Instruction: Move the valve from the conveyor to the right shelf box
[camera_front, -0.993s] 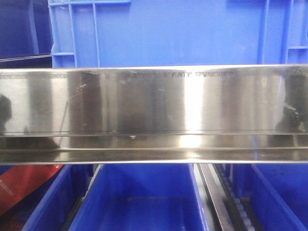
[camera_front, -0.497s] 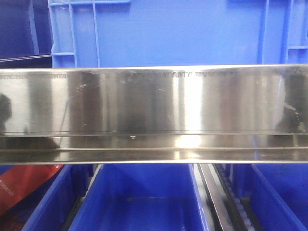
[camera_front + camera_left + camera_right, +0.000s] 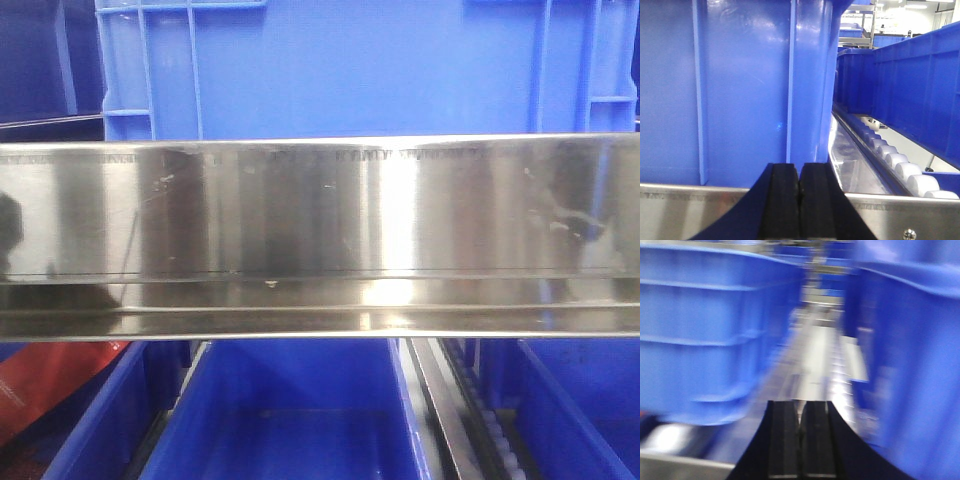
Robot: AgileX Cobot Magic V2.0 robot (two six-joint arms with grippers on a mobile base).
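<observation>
The valve and the conveyor are out of view in every frame. In the left wrist view my left gripper (image 3: 799, 172) is shut with nothing between its black pads, pointing at the wall of a blue box (image 3: 740, 90) above a steel shelf rail (image 3: 685, 210). My right gripper (image 3: 800, 412) is shut and empty too, aimed down a shiny shelf lane (image 3: 815, 355) between two blue boxes; that view is blurred. Neither gripper shows in the front view.
A wide steel shelf beam (image 3: 320, 235) crosses the front view. A blue box (image 3: 340, 65) stands above it, and open blue bins (image 3: 290, 410) lie below, with something red (image 3: 45, 385) at lower left. White rollers (image 3: 900, 167) line a track beside the left gripper.
The front view has shifted slightly: the boxes sit a little further left in frame and the reflections on the steel beam have changed. Neither gripper shows in the earlier frames.
</observation>
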